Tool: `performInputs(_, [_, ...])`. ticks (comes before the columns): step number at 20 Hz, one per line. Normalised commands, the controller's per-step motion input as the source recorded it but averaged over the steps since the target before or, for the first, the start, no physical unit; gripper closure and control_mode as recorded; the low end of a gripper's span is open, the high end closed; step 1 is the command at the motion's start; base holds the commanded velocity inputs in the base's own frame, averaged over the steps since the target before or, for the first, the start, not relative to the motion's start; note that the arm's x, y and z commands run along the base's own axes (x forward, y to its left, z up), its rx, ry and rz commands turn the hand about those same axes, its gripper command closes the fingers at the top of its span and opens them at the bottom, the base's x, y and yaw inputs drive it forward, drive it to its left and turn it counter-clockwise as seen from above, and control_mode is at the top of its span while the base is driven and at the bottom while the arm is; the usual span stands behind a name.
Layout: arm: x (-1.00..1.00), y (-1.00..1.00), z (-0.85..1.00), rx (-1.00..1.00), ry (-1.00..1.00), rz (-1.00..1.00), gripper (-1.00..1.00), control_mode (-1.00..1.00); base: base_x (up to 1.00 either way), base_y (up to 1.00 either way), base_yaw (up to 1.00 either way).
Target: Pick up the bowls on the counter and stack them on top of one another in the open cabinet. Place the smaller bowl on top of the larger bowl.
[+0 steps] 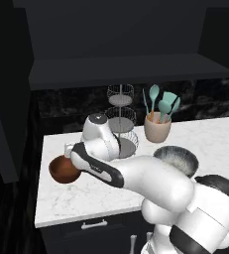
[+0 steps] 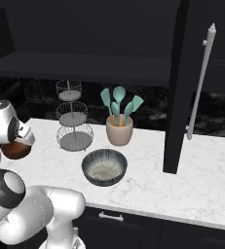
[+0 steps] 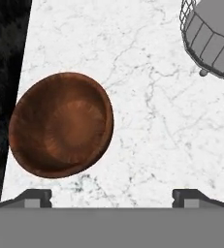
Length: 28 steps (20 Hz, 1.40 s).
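The smaller bowl [image 1: 64, 169] sits near the left edge of the counter [image 1: 66, 201], with the gripper [image 3: 112, 194] over it, fingers spread wide and empty. To the right, past the wire basket stand [image 2: 74, 116], the larger bowl [image 2: 104, 167] rests on the marble.

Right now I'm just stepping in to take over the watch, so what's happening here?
The arm has its hand over the smaller bowl at the left end of the counter. Its fingers are spread wide and nothing is between them. The larger bowl sits on the marble in front of the utensil crock. Neither bowl is in the open cabinet yet.
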Motion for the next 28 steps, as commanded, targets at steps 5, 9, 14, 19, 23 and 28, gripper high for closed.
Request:
performInputs(5, [0.51,0.38,-0.21,-0.07,0.0,-0.07,-1.0,-1.0,0.0,0.0,0.0])
performInputs(9, [0.3,0.0,-0.13,0.0,0.02,0.0,-1.0,-1.0,0.0,0.0,0.0])
performInputs(14, [0.23,-0.06,-0.27,0.0,0.08,0.0,-1.0,-1.0,0.0,0.0,0.0])
performInputs(19, [0.0,-0.1,-0.34,0.0,0.05,0.0,-1.0,-1.0,0.0,0.0,0.0])
performInputs(23, [0.0,0.0,-0.4,0.0,0.07,0.0,-1.0,-1.0,0.0,0.0,0.0])
performInputs(28, [0.04,0.0,-0.41,0.0,0.06,0.0,-1.0,-1.0,0.0,0.0,0.0])
